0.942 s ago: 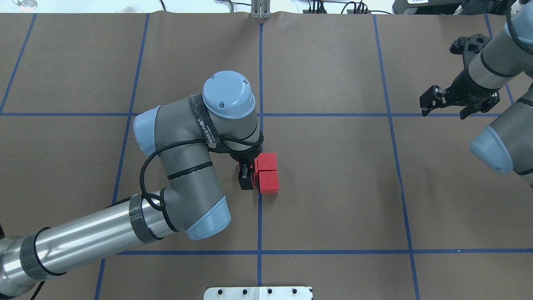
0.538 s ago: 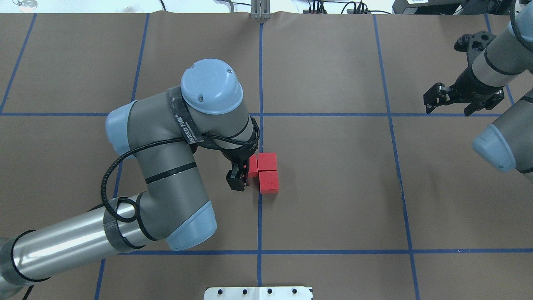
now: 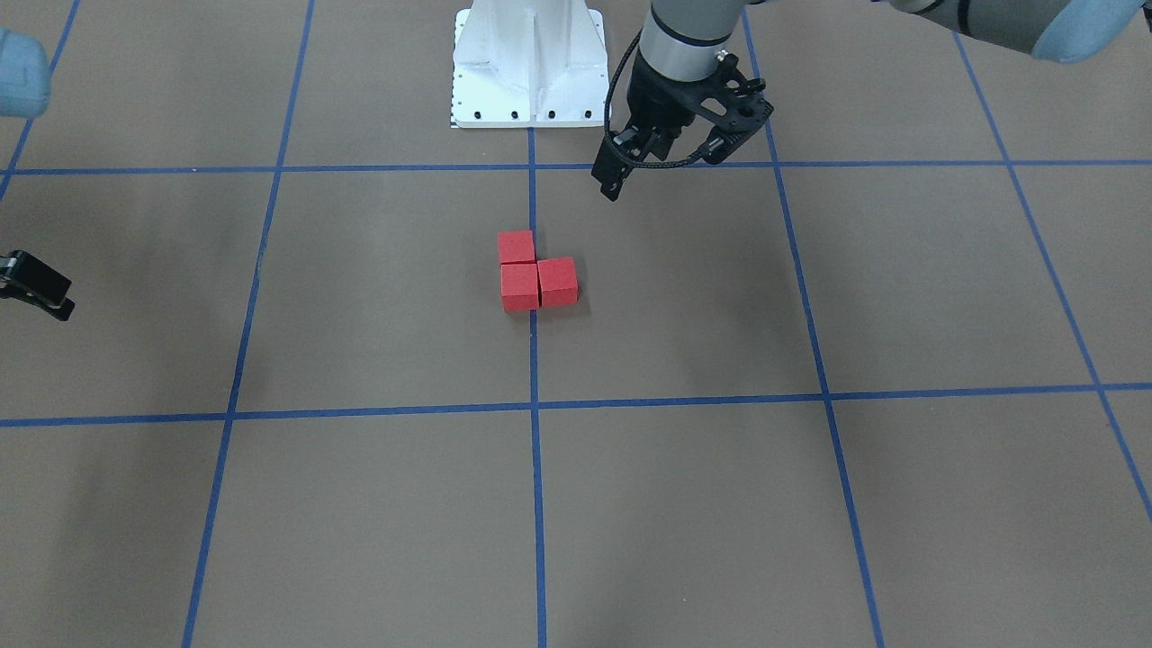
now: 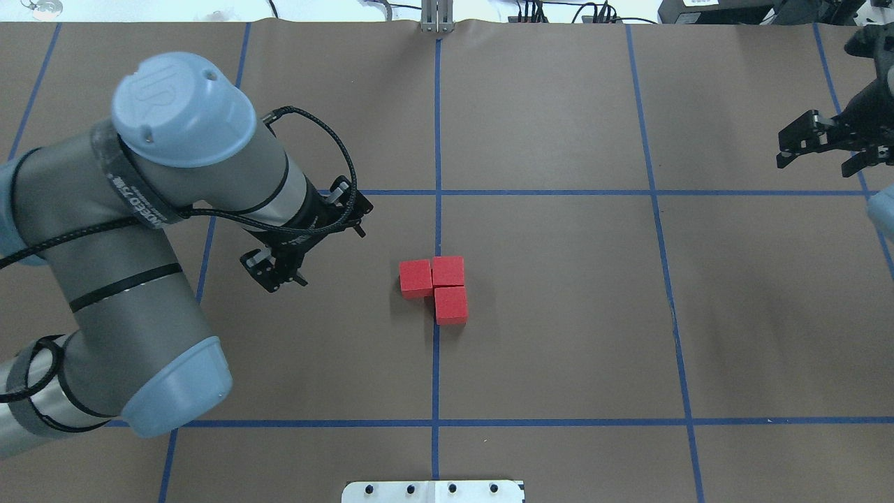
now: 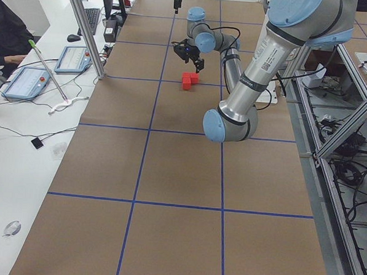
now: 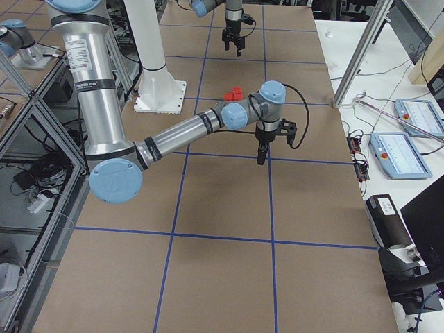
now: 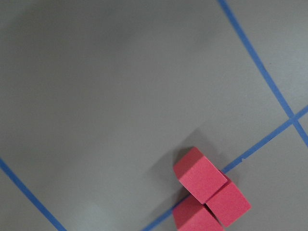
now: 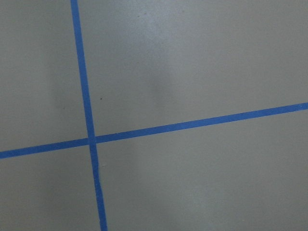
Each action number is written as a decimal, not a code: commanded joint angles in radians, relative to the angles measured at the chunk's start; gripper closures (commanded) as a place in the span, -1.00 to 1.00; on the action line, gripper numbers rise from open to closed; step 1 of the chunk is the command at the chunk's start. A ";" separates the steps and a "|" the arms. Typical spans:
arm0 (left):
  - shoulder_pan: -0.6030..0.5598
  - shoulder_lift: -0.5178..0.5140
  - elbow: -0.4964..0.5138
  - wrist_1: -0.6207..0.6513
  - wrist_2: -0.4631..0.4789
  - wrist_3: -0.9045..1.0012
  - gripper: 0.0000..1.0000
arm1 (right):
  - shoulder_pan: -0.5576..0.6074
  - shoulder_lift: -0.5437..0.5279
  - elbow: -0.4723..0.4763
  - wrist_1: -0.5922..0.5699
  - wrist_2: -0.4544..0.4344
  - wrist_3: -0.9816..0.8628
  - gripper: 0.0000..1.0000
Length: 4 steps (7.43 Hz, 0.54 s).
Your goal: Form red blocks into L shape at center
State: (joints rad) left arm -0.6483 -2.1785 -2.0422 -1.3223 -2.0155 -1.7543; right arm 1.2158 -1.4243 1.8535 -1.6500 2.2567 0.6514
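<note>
Three red blocks point(image 4: 448, 271) lie touching in an L shape on the brown paper at the center, across the middle blue tape line point(image 4: 436, 363); they also show as the red blocks point(image 3: 519, 286) and the red blocks point(image 7: 207, 190). No gripper touches them. My left gripper point(image 4: 311, 248) hangs raised to their left, open and empty; it is the left gripper point(image 3: 664, 171) near the base. My right gripper point(image 4: 821, 162) stands open and empty at the far right edge.
The white robot base point(image 3: 528, 63) stands at the table's near edge point(image 4: 433, 491). Blue tape lines grid the paper point(image 8: 91, 139). A side desk with tablets point(image 5: 29, 80) and cables lies beyond the far side.
My left gripper has come off the left block and swung up and away to the left. The blocks have stayed put. My right gripper has drawn farther right.
</note>
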 commanded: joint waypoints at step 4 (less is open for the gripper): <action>-0.350 0.174 0.045 -0.009 -0.066 0.868 -1.00 | 0.240 -0.174 -0.004 -0.001 0.070 -0.298 -1.00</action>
State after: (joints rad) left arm -0.9130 -2.0255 -2.0401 -1.3290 -2.0393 -1.0428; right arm 1.4040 -1.5638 1.8491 -1.6506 2.3094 0.4021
